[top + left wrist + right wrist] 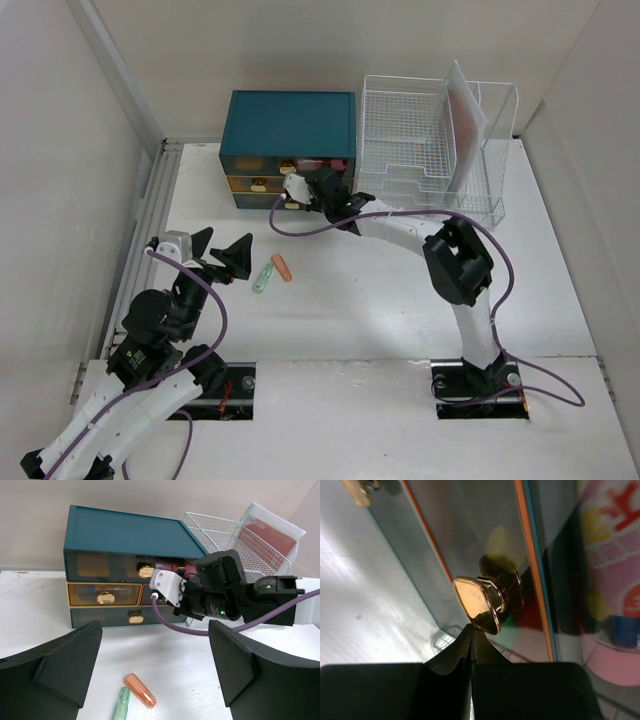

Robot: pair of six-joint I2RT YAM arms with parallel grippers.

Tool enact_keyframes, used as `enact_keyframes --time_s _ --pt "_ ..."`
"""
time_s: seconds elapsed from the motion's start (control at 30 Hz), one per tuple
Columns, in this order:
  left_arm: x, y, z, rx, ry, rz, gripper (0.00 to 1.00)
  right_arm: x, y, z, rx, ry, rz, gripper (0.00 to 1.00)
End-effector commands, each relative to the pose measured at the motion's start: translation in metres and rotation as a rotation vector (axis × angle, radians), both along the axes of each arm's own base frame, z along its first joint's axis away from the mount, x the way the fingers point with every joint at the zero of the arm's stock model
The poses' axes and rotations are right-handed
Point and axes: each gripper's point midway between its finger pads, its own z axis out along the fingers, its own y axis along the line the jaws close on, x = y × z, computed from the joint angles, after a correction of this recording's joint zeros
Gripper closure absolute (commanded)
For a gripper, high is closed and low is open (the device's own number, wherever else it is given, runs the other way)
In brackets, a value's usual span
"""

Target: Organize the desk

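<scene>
White, smooth rectangular table (400, 300) carries a teal plastic drawer box (290, 120) at its far edge, the right tool (300, 190) at its front. Left wrist: left tool (155, 645) gapes empty near an orange capsule-shaped piece (141, 690), probably waiting. Right wrist: closed tips sit against a gold drawer knob (480, 602), seemingly to push.

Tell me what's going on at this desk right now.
The right gripper, shut, has its tips against a gold knob on a drawer of the teal drawer box at the back of the desk. The left gripper hangs open above the desk, near a small orange piece and a green one lying loose.
</scene>
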Motion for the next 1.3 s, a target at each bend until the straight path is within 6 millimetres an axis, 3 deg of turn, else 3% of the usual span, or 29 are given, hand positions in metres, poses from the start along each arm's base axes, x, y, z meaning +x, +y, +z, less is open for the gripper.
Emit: enact_keyframes --time_s 0.0,0.07,0.13,0.17,0.2,0.27,0.33,0.37,0.4,0.47,0.5,0.53,0.57,0.6,0.63,0.67,0.7,0.73,0.8,0.87,0.93,1.0,1.03,1.07,1.1,1.27 --pt "-0.001 0.003 0.011 -0.020 -0.040 0.009 0.16 0.022 0.004 0.038 0.097 -0.139 -0.072 1.00" --pt "-0.001 0.003 0.011 -0.020 -0.040 0.009 0.16 0.018 0.003 0.041 0.103 -0.134 -0.061 1.00" --pt "-0.001 0.003 0.011 -0.020 -0.040 0.009 0.16 -0.001 0.010 0.033 0.098 -0.058 0.023 1.00" --pt "-0.001 0.003 0.011 -0.020 -0.040 0.009 0.16 -0.015 0.016 0.049 0.119 -0.034 0.078 1.00" --pt "-0.001 0.003 0.011 -0.020 -0.040 0.009 0.16 -0.034 0.031 0.046 0.160 0.056 0.190 1.00" --pt "0.001 0.002 0.009 -0.013 -0.032 0.009 0.16 -0.068 0.034 0.050 0.180 0.194 0.293 1.00" --pt "0.002 0.001 0.006 -0.012 -0.031 0.009 0.15 -0.099 0.046 0.083 0.267 0.231 0.416 1.00" --pt "0.003 -0.003 0.006 -0.017 -0.028 -0.001 0.13 -0.106 0.042 0.087 0.285 0.239 0.416 0.84" --pt "0.006 -0.003 0.004 -0.018 -0.014 0.006 0.13 -0.114 0.037 0.119 0.337 0.175 0.416 0.63" --pt "0.010 -0.008 0.005 -0.047 -0.008 0.001 0.12 -0.112 0.019 0.149 0.350 0.053 0.347 0.00" --pt "0.018 -0.013 -0.004 -0.042 0.033 0.008 0.07 -0.112 0.011 0.159 0.371 -0.001 0.328 0.00" --pt "0.020 -0.018 -0.003 -0.096 0.063 -0.002 0.06 -0.117 -0.005 0.194 0.419 -0.092 0.306 0.00" --pt "0.023 -0.023 0.001 -0.133 0.084 -0.008 0.06 -0.110 -0.026 0.208 0.430 -0.157 0.237 0.00" --pt "0.034 -0.034 -0.018 -0.118 0.157 -0.006 0.06 -0.109 -0.037 0.217 0.452 -0.198 0.215 0.00" --pt "0.038 -0.043 -0.021 -0.138 0.190 -0.025 0.08 -0.114 -0.052 0.238 0.529 -0.219 0.179 0.00" --pt "0.041 -0.055 -0.026 -0.185 0.231 -0.058 0.10 -0.107 -0.069 0.245 0.575 -0.223 0.129 0.00" --pt "0.046 -0.064 -0.028 -0.213 0.249 -0.072 0.16 -0.106 -0.076 0.247 0.613 -0.206 0.120 0.00" --pt "0.055 -0.076 -0.046 -0.205 0.298 -0.076 0.24 -0.109 -0.082 0.252 0.666 -0.162 0.114 0.00" --pt "0.066 -0.089 -0.060 -0.283 0.328 -0.080 0.51 -0.108 -0.096 0.258 0.758 -0.107 0.142 0.00" --pt "0.078 -0.100 -0.079 -0.284 0.353 -0.075 0.61 -0.114 -0.105 0.272 0.857 -0.088 0.162 0.00" --pt "0.094 -0.097 -0.087 -0.300 0.344 -0.015 0.61 -0.117 -0.115 0.275 0.894 -0.068 0.192 0.00" --pt "0.113 -0.095 -0.113 -0.270 0.394 0.053 0.55 -0.120 -0.120 0.280 0.915 -0.068 0.194 0.00" --pt "0.121 -0.097 -0.111 -0.287 0.389 0.054 0.53 -0.123 -0.123 0.285 0.934 -0.063 0.205 0.00" --pt "0.129 -0.100 -0.126 -0.289 0.425 0.059 0.49 -0.123 -0.124 0.287 0.946 -0.064 0.212 0.00" --pt "0.137 -0.098 -0.128 -0.308 0.424 0.062 0.46 -0.129 -0.123 0.291 0.968 -0.053 0.222 0.00" --pt "0.144 -0.100 -0.153 -0.468 0.443 -0.053 0.34 -0.133 -0.133 0.290 1.022 -0.038 0.232 0.00"
